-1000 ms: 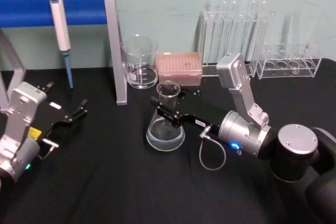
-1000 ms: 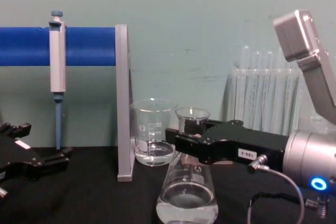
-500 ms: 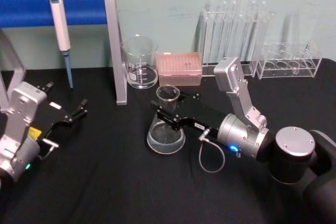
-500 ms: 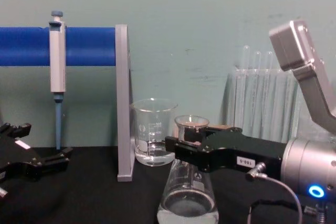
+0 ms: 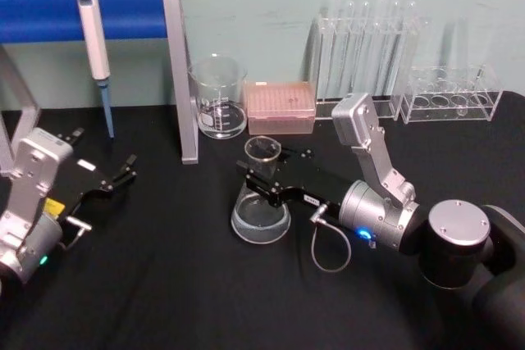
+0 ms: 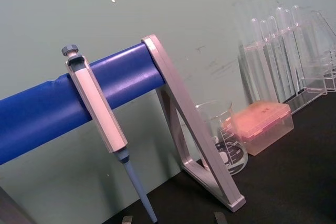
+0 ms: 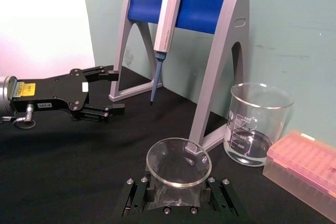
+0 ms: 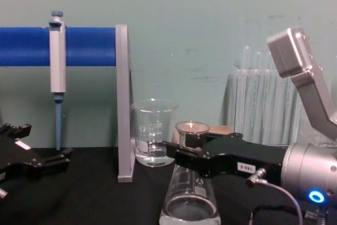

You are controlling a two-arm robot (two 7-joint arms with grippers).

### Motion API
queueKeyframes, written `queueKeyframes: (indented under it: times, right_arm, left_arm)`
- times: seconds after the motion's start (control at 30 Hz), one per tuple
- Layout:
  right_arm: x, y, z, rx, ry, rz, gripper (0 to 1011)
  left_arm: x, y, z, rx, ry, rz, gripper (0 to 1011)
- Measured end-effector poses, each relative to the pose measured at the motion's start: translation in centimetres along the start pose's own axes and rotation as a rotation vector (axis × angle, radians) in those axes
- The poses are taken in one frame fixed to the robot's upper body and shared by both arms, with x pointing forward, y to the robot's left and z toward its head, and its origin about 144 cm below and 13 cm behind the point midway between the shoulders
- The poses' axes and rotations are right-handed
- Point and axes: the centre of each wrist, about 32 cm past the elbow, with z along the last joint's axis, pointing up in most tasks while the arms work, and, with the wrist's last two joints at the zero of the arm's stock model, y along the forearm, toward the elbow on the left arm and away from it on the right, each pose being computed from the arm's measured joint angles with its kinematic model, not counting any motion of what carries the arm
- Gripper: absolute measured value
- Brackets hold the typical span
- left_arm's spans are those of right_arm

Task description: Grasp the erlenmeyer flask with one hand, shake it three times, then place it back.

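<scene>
Currently erlenmeyer flask [image 5: 261,219] low at mid table [image 5: 164,284]; base contact: cannot tell. My right pincer [image 5: 261,182] is clamped round its neck. Risks: smooth neck slipping under a hard shake; swing clipping beaker [image 5: 218,96] near behind. Left pincer [image 5: 116,176] parked, fingers apart.

The beaker [image 7: 259,125] carries white printed graduations that seem to read 400, 300 and 200.
</scene>
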Motion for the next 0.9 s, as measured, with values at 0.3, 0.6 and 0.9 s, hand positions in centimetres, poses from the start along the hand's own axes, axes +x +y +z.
queueKeyframes:
  times: [0.3,0.6,0.9]
  right_arm:
    - [0.04,0.12,-0.1,-0.01,-0.003,0.002,450]
    - [-0.02,0.19,-0.15,-0.019,-0.014,0.004,450]
    - [0.0,0.17,-0.14,-0.019,-0.015,0.003,450]
  left_arm:
    - [0.0,0.0,0.0,0.0,0.0,0.0,1001]
    - [0.0,0.0,0.0,0.0,0.0,0.0,1001]
    - [0.0,0.0,0.0,0.0,0.0,0.0,1001]
